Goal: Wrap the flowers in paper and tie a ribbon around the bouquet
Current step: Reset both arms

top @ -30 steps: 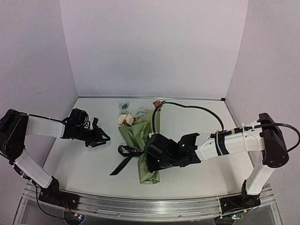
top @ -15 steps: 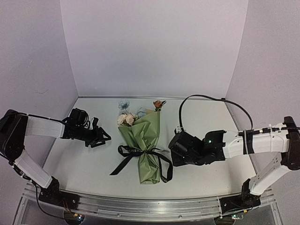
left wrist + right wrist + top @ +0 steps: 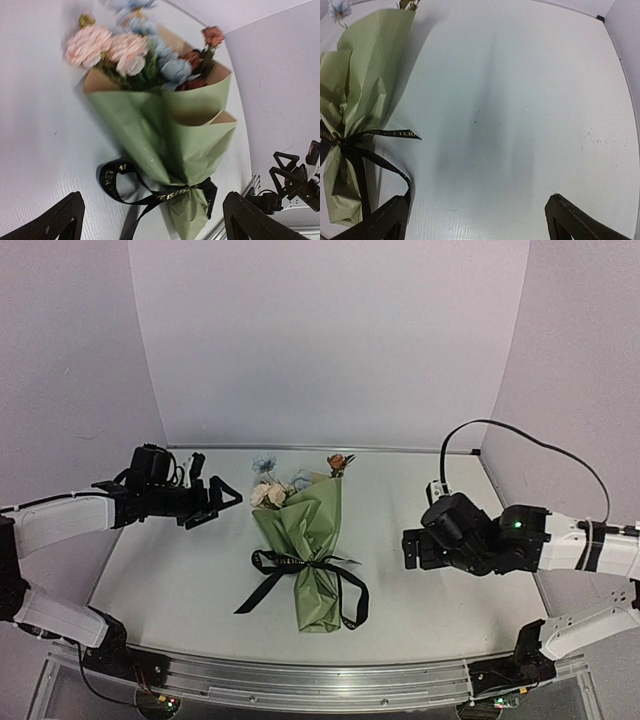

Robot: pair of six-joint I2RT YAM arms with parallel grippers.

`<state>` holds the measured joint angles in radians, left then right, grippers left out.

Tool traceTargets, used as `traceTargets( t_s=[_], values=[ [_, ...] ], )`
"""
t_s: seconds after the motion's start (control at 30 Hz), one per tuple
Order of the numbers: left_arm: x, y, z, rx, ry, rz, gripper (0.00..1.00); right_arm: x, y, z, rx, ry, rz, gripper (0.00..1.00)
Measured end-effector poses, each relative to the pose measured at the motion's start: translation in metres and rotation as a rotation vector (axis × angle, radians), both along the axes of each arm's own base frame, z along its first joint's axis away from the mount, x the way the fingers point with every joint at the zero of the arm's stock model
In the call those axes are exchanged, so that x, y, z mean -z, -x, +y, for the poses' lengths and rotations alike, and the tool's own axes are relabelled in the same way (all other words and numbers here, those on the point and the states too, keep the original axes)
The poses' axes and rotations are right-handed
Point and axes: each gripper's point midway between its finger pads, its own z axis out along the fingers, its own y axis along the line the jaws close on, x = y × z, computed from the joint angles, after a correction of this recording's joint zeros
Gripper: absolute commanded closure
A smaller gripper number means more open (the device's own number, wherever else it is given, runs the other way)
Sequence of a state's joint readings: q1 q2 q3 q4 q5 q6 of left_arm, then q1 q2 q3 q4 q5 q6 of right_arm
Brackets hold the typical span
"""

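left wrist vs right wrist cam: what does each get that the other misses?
Left wrist only: the pink and rust heads of the flowers, and the tan reverse at the mouth of the paper.
Right wrist only: the cone's bottom tip, and the broad stretch of table on the bouquet's right-arm side.
Both: the green paper with the black lettered ribbon tied round it, a pale blue bloom, and each camera's own gripper, the left gripper and the right gripper, open and empty.
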<state>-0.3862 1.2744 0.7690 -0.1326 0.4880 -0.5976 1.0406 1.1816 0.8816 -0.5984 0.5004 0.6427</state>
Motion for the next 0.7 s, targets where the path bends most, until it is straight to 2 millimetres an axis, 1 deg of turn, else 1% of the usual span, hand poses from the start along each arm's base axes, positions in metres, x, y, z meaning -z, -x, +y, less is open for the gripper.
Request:
traceTargets(
  t_s=[0.07, 0.13, 0.2, 0.3, 0.43, 0.7],
  values=[
    [-0.029, -0.006, 0.0, -0.008, 0.014, -0.081, 0.0, -0.017, 0.0, -0.009, 0.004, -0.014, -0.054, 0.02],
    [-0.053, -0.009, 0.002, -0.017, 0.023, -0.153, 0.0, -0.033, 0.0, -0.019, 0.013, -0.024, -0.107, 0.02],
    [-0.072, -0.01, 0.005, -0.031, 0.027, -0.207, 0.0, -0.044, 0.0, -0.028, 0.022, -0.028, -0.147, 0.02],
    [-0.093, -0.012, 0.01, -0.052, 0.017, -0.263, 0.0, -0.054, 0.0, -0.036, 0.029, -0.017, -0.182, 0.02],
    [-0.106, -0.016, 0.014, -0.072, -0.005, -0.298, 0.0, -0.053, 0.001, -0.041, 0.027, 0.017, -0.184, 0.02],
    [-0.105, -0.018, 0.019, -0.091, -0.045, -0.301, 0.0, -0.052, 0.002, -0.046, 0.027, 0.053, -0.185, 0.02]
  ],
)
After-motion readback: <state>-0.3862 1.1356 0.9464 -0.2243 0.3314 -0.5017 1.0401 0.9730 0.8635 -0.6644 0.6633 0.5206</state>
